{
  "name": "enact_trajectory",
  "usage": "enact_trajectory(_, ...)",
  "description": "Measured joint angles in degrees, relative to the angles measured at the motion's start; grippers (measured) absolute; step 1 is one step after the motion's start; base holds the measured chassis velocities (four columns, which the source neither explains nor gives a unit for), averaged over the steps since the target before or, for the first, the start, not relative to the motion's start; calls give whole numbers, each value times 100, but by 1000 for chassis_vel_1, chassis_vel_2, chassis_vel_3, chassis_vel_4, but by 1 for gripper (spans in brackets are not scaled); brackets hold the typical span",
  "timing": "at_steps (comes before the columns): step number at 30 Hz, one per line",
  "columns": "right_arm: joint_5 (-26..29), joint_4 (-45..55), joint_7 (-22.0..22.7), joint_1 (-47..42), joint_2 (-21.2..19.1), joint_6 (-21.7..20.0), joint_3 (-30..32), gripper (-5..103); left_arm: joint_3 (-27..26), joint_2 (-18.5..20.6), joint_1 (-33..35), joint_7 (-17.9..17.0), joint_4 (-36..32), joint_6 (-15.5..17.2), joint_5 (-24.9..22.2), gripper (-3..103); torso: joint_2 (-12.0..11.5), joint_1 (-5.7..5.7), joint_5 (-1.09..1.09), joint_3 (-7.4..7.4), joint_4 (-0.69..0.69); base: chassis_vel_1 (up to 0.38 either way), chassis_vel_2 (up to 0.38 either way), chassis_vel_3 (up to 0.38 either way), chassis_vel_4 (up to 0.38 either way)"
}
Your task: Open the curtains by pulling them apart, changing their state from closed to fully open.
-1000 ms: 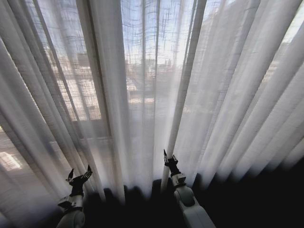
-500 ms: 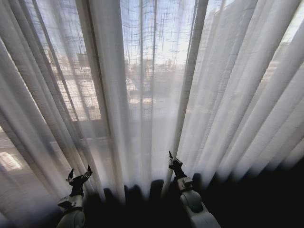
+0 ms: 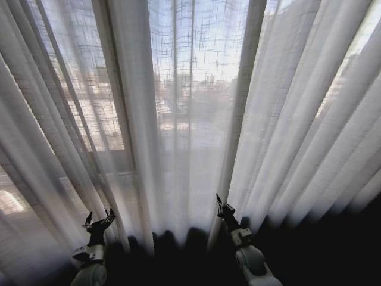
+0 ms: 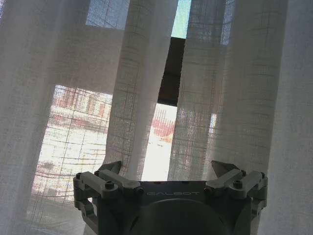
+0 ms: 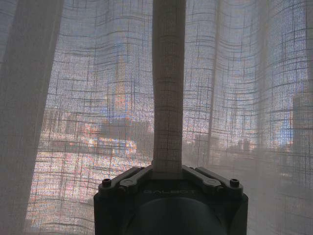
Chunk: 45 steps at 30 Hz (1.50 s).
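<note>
Right pincer [image 3: 219, 201] clamped on a pleat of the curtains [image 3: 178, 119] near their lower middle, left pincer [image 3: 99, 219] spread apart, just before the fabric at lower left

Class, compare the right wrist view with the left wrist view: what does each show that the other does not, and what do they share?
Right wrist view alone: the right gripper shut on a curtain pleat that rises straight from its fingers. Left wrist view alone: the left gripper open, holding nothing, and a dark window frame bar seen through a gap in the fabric. Both: the sheer white curtains with daylit buildings showing through.
</note>
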Motion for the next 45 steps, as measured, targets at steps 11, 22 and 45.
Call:
enact_trajectory(11,69,65,-111,-117,-49,33,100,0,2,0,0,0,0,0,-1,100,0,0,0,0,-1,-252,-255,247,246)
enact_trajectory(22,125,70,-160,-144,-83,75,188,0,1,0,1,0,0,0,0,100,0,0,-1,0,-1,-352,-344,356,343)
enact_trajectory(45,233,-13,-301,-89,-82,94,262,0,1,0,0,0,0,0,0,100,0,0,1,0,0,-359,-341,354,357)
